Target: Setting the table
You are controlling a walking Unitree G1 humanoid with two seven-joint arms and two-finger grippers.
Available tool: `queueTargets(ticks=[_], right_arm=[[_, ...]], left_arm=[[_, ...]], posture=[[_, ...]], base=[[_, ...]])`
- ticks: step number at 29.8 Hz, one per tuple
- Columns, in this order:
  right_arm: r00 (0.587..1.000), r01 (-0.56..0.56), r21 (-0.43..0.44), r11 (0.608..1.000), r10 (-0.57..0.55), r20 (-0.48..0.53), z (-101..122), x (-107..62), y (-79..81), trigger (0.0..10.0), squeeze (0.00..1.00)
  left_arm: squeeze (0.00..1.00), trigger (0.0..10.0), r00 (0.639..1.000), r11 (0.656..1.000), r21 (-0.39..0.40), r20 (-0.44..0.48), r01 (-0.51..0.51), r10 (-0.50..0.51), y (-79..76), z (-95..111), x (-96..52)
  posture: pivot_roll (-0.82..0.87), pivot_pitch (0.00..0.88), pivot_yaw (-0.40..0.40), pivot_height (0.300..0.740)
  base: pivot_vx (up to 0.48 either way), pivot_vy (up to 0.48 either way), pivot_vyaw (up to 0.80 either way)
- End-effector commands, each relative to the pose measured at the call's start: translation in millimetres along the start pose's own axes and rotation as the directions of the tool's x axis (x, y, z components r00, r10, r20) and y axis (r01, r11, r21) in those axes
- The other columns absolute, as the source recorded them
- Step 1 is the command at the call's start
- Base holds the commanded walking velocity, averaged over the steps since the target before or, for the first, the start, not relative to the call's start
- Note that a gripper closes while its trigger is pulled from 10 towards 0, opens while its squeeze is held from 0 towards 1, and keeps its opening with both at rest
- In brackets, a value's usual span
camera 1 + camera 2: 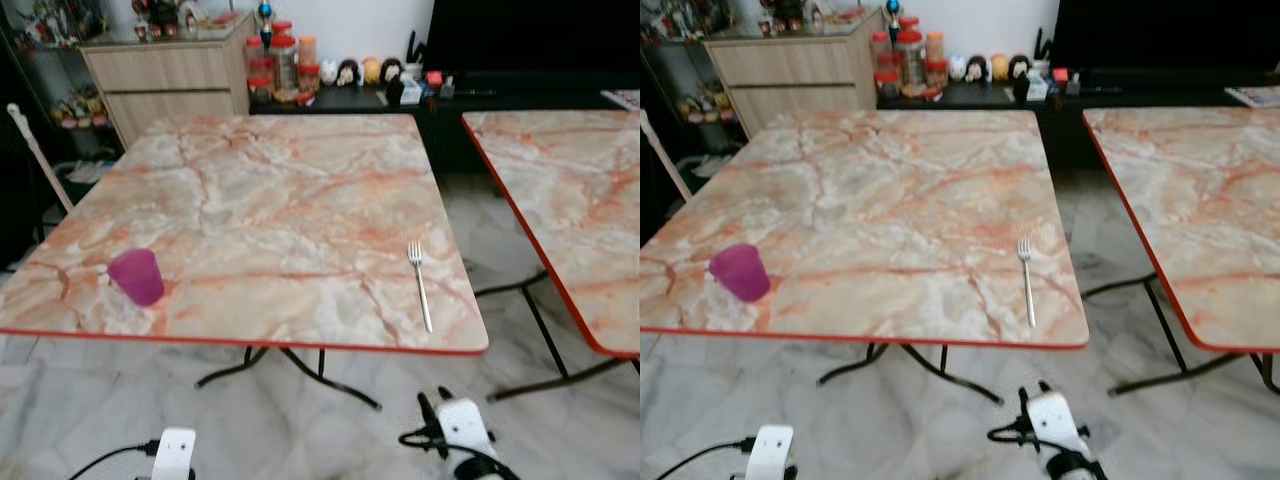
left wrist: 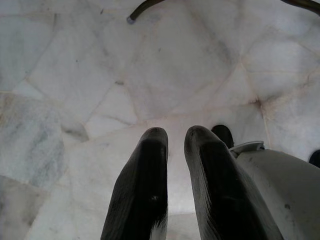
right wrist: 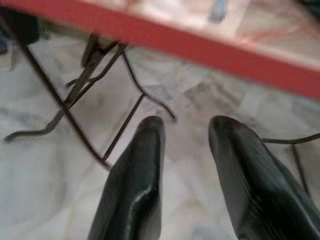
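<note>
Two marble-topped tables on a pale stone floor, cabinets along the back wall.

A table [image 1: 270, 190] with a pink-veined marble-pattern top, red edge and thin black metal legs takes the centre of the frame; a second matching table [image 1: 560, 190] stands at the right, a gap of floor between them. The floor [image 1: 90, 400] is pale grey-white stone in irregular slabs. At upper left sits a light wooden drawer cabinet [image 1: 165, 80]; beside it a low black cabinet [image 1: 340, 100] carries jars [image 1: 285, 65] and small figurines [image 1: 360, 70] against a white wall [image 1: 350, 25]. Light is even.
</note>
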State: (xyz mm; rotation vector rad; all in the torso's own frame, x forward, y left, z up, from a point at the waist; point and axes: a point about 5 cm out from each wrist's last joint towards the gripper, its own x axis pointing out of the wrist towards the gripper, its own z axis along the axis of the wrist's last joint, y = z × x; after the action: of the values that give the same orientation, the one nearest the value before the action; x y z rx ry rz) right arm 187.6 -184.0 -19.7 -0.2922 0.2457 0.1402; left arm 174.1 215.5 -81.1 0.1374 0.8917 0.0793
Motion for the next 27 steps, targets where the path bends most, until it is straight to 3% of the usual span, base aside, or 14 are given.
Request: queueTargets(ticks=[1, 7, 10, 12, 14, 16, 18, 22, 27], right_arm=[[0.998, 0.048, -0.043, 0.998, -0.047, 0.031, 8.8, 0.2, -6.9, 10.0, 0.00], [0.996, 0.093, -0.130, 0.987, -0.093, 0.009, 6.3, -7.1, -17.1, 10.0, 0.00], [0.990, 0.141, -0.174, 0.975, -0.140, 0.017, 11.4, -14.1, -37.0, 10.0, 0.00], [0.990, 0.141, -0.174, 0.975, -0.140, 0.017, 11.4, -14.1, -37.0, 10.0, 0.00], [0.987, 0.158, -0.140, 0.977, -0.155, 0.035, 18.4, -12.3, -43.8, 10.0, 0.00], [0.993, 0.100, -0.120, 0.988, -0.092, 0.074, 28.7, -9.1, -40.2, 10.0, 0.02], [0.994, 0.052, -0.034, 0.998, -0.049, 0.093, 38.3, -5.6, -34.6, 10.0, 0.00], [0.988, 0.078, 0.010, 0.997, -0.078, 0.135, 56.9, 7.5, -29.2, 10.0, 0.00], [0.981, 0.085, 0.135, 0.987, -0.106, 0.162, 77.5, 30.0, -19.9, 10.0, 0.00]], left_arm=[[0.00, 10.0, 1.000, 0.999, 0.032, -0.002, 0.012, -0.012, -0.5, 0.5, 0.2], [0.00, 10.0, 1.000, 0.999, 0.037, -0.003, 0.016, -0.015, -0.6, 0.7, 0.3], [0.00, 10.0, 1.000, 0.998, 0.053, -0.005, 0.015, -0.015, 2.4, 0.0, 0.0], [0.00, 10.0, 1.000, 0.998, 0.053, -0.005, 0.015, -0.015, 2.4, 0.0, 0.0], [0.00, 10.0, 1.000, 0.998, 0.059, -0.007, 0.015, -0.015, 3.4, -0.9, -0.4], [0.00, 10.0, 1.000, 0.998, 0.060, -0.008, 0.015, -0.015, 3.9, -1.4, -0.5], [0.00, 10.0, 1.000, 0.998, 0.061, -0.010, 0.016, -0.016, 3.8, -2.3, -0.8], [0.00, 10.0, 1.000, 0.999, 0.051, -0.008, 0.013, -0.013, 3.2, -1.7, -0.6], [0.00, 10.0, 1.000, 0.999, 0.041, -0.002, 0.016, -0.016, -0.3, 1.4, 0.5]], posture=[[-0.04, 0.000, 0.046, 0.740], [-0.04, 0.000, 0.047, 0.740], [-0.05, 0.000, 0.051, 0.740], [-0.05, 0.000, 0.051, 0.740], [-0.05, 0.000, 0.052, 0.740], [-0.05, 0.000, 0.053, 0.740], [-0.05, 0.000, 0.054, 0.740], [-0.04, 0.000, 0.049, 0.740], [-0.04, 0.000, 0.045, 0.740]], base=[[0.000, 0.000, 0.00], [0.000, 0.000, 0.00], [0.000, 0.000, 0.00], [0.000, 0.000, 0.00], [0.000, 0.000, 0.00], [0.000, 0.000, 0.00], [0.000, 0.000, 0.00], [0.000, 0.000, 0.00], [0.000, 0.000, 0.00]])
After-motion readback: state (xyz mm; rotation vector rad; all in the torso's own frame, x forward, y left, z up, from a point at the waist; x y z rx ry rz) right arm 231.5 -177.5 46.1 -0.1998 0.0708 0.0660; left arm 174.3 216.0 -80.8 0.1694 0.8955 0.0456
